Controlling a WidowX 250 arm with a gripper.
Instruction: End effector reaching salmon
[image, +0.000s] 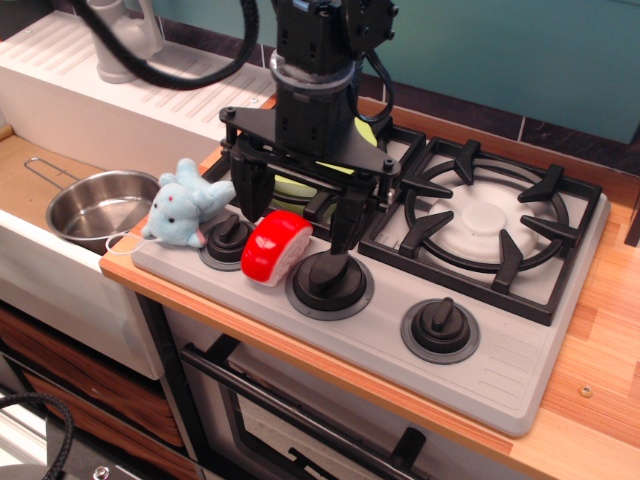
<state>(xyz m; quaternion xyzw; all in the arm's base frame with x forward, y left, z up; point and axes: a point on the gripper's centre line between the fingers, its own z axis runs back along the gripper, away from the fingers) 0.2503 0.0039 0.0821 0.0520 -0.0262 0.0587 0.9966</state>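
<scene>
The salmon (274, 247) is a glossy red piece with a white base. It lies tilted on the front strip of the grey toy stove (500, 372), between the left knob (227, 237) and the middle knob (329, 276). The black end effector (296, 208) hangs just above and behind it, open. Its left finger (248, 192) is behind the salmon's left end. Its right finger (343, 222) is over the middle knob. Nothing is held.
A light-blue plush animal (184, 204) leans at the stove's left corner. A steel pot (92, 207) sits in the sink at left. The right burner grate (490, 225) and right knob (440, 324) lie to the right. A yellow-green object (295, 184) is half hidden behind the gripper.
</scene>
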